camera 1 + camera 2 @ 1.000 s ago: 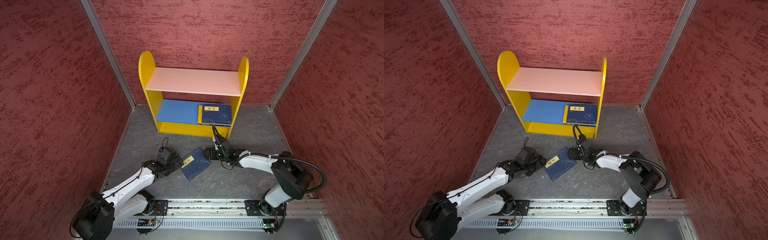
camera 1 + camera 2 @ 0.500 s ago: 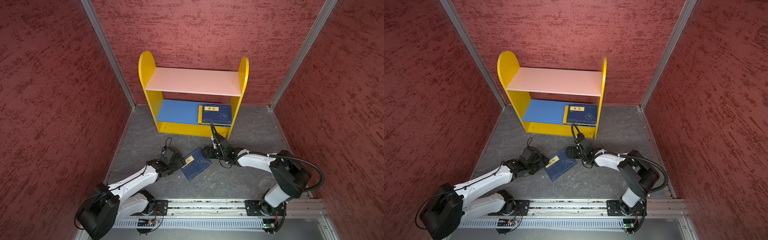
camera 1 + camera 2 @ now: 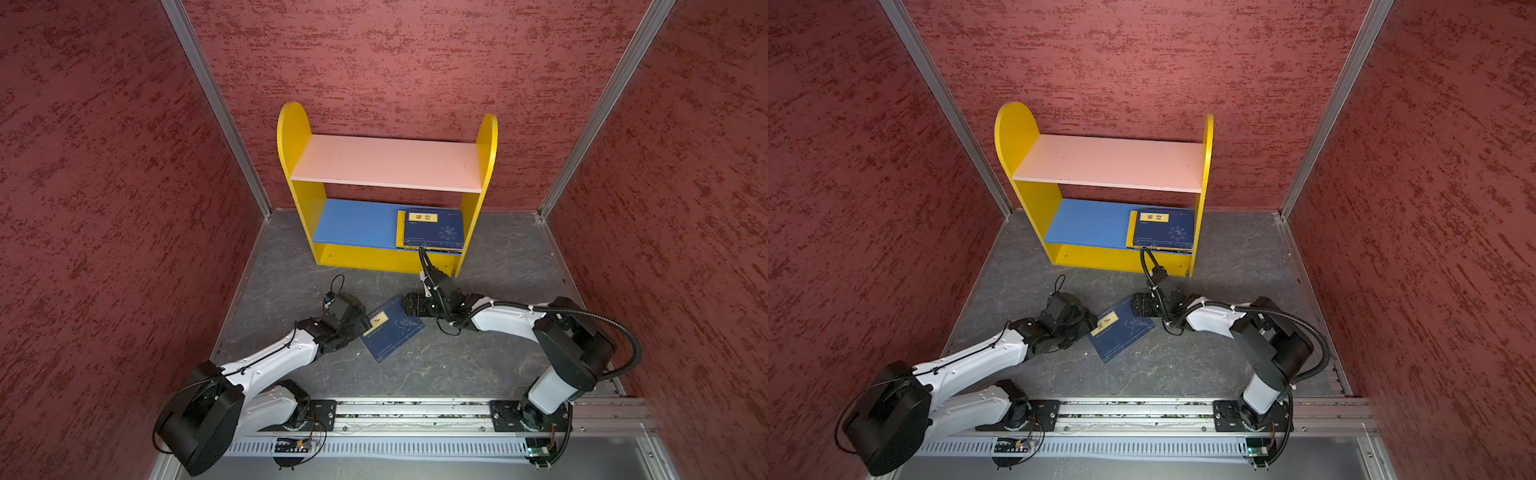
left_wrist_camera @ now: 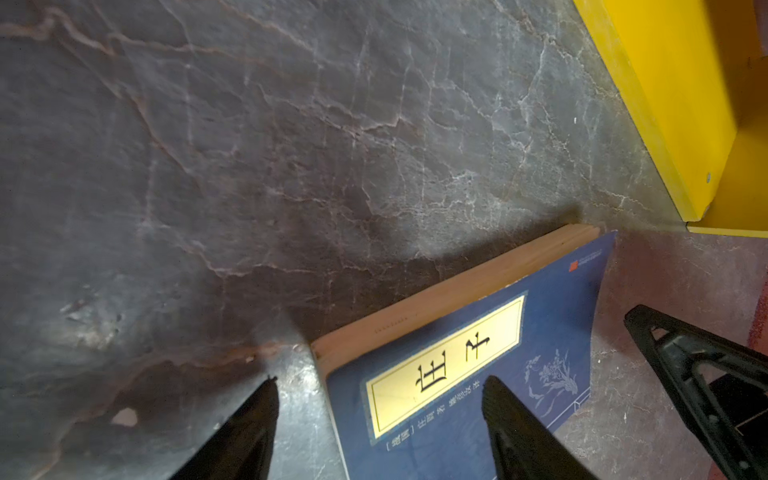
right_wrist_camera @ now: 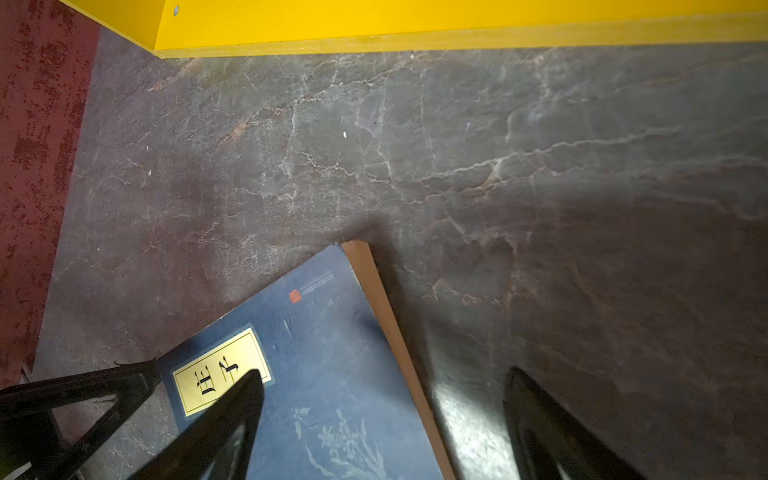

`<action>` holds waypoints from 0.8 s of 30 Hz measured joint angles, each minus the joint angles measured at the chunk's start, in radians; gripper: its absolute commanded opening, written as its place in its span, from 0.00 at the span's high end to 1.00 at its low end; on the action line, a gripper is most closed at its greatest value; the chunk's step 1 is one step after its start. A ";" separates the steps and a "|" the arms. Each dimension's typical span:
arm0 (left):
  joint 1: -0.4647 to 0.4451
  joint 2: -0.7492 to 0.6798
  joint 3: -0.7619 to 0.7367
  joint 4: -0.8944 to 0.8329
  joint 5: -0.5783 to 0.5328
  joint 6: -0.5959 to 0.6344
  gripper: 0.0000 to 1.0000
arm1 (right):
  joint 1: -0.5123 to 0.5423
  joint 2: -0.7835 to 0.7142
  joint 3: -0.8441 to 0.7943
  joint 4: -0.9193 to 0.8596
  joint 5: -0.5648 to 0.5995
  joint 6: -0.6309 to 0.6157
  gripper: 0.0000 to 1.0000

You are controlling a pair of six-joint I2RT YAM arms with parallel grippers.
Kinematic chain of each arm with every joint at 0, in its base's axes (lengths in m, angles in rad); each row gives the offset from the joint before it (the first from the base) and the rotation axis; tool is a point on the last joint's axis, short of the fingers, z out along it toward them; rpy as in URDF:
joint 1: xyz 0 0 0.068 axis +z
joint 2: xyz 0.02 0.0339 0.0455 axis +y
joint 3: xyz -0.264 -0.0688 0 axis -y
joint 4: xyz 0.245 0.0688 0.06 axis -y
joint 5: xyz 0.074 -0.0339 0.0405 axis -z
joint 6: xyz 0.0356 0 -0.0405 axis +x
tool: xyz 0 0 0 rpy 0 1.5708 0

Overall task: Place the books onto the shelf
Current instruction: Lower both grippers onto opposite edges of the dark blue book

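Over on the left, the left gripper (image 4: 380,380) sits low over the grey worktop (image 3: 286,286), jaws apart. It straddles the labelled corner of a navy book (image 3: 392,332) lying flat and askew, with one finger above the yellow label and the other off the cover. The right gripper (image 5: 384,371) stands wide open across the book's page edge on the other side. Behind them, the shelf (image 3: 299,141) holds stacked books (image 3: 434,230) lying flat at the right end of its blue lower board.

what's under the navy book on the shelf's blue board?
Under the navy book on the blue lower board, a yellow cover sticks out along its left side in both top views. How many books lie beneath, and what they are, is hidden.
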 measured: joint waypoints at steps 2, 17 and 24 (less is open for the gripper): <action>0.000 0.002 0.000 0.000 0.003 -0.001 0.28 | 0.000 0.006 0.000 0.000 -0.003 0.000 0.09; -0.026 0.060 -0.002 0.028 0.027 -0.009 0.41 | 0.001 0.056 0.018 0.025 -0.050 -0.001 0.11; -0.032 0.086 0.003 0.063 0.027 0.007 0.52 | 0.002 0.069 0.018 0.045 -0.072 0.000 0.14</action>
